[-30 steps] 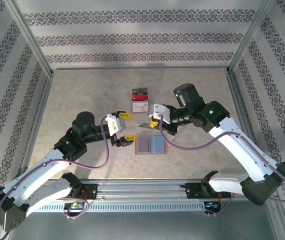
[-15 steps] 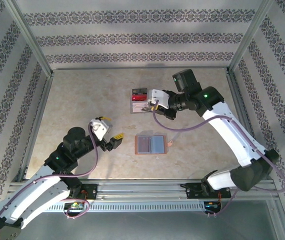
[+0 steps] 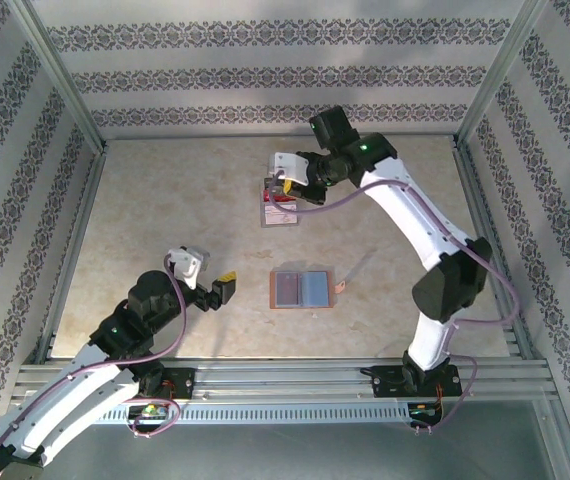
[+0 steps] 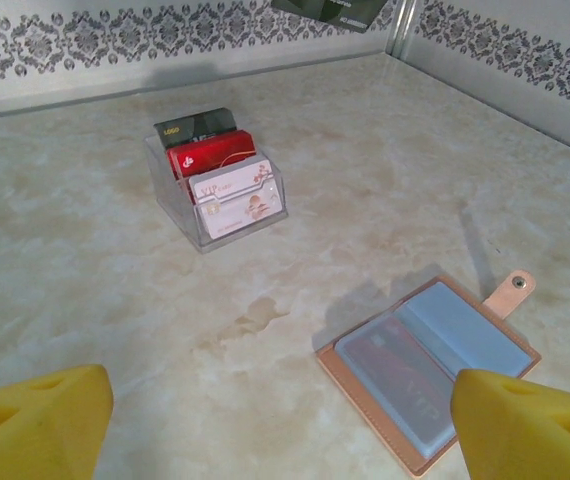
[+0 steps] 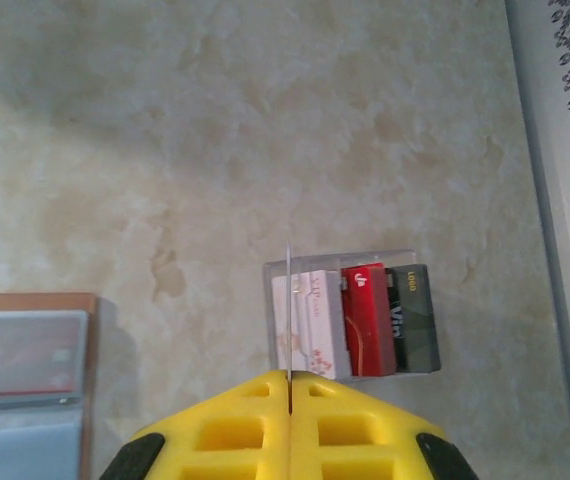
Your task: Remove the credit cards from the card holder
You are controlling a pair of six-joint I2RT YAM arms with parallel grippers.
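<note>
The card holder [image 3: 301,290] lies open on the table, tan outside and grey-blue inside, with its strap [image 3: 341,288] out to the right. A red card [image 4: 405,375] sits in its left pocket under clear plastic. My left gripper [image 3: 220,290] hovers to the holder's left, open and empty; its yellow fingers [image 4: 35,430] frame the left wrist view, with the holder [image 4: 430,365] near the right one. My right gripper [image 3: 287,190] is shut on a thin credit card [image 5: 288,310], seen edge-on, well above the clear card stand [image 5: 350,315].
The clear stand [image 3: 280,203] at the table's middle back holds a white-pink card [image 5: 315,320], a red card [image 5: 367,315] and a dark card [image 5: 410,315]. Patterned walls [image 3: 265,75] with metal posts close in the table on three sides.
My right arm carried the thin card from beside the open holder back to over the clear stand. My left arm drew back toward the near left, its jaws widening.
</note>
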